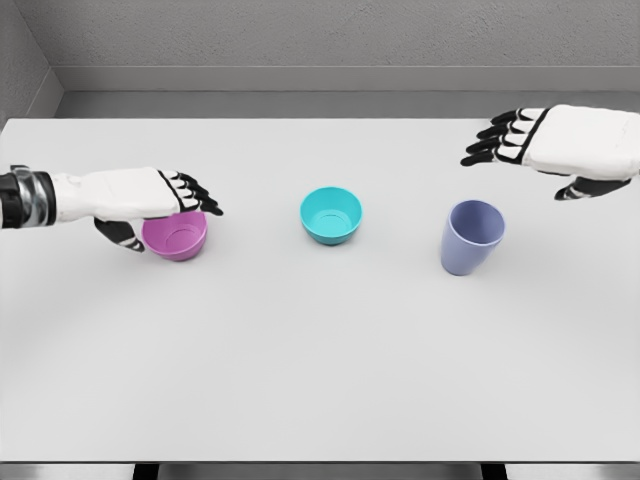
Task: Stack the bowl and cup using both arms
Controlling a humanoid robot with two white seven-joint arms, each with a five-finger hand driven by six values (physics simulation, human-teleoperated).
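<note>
Bowls sit apart on your worktop [320, 380]: left hand [135, 195] covers the pink bowl [176, 236], grip unconfirmed; right hand [570, 140] hovers open-fingered behind the lavender cup [471, 236]; teal bowl [331, 215] awaits centrally, probably as stacking base.

Three vessels stand in a loose row across the middle of the white counter [320, 380]: a pink bowl [176, 237] at left, a teal bowl [331, 215] in the centre, a lavender cup [472, 236] at right. Wide bare gaps separate them, each broad enough for a hand to pass between. The left hand [140, 195] lies over the pink bowl's far rim, blocking approach from above and from the left there. The right hand [560, 145] hovers far and right of the cup, well apart from it, leaving the cup's top and near side unobstructed. The whole near half of the counter is open; a grey wall [320, 40] closes the far side.
</note>
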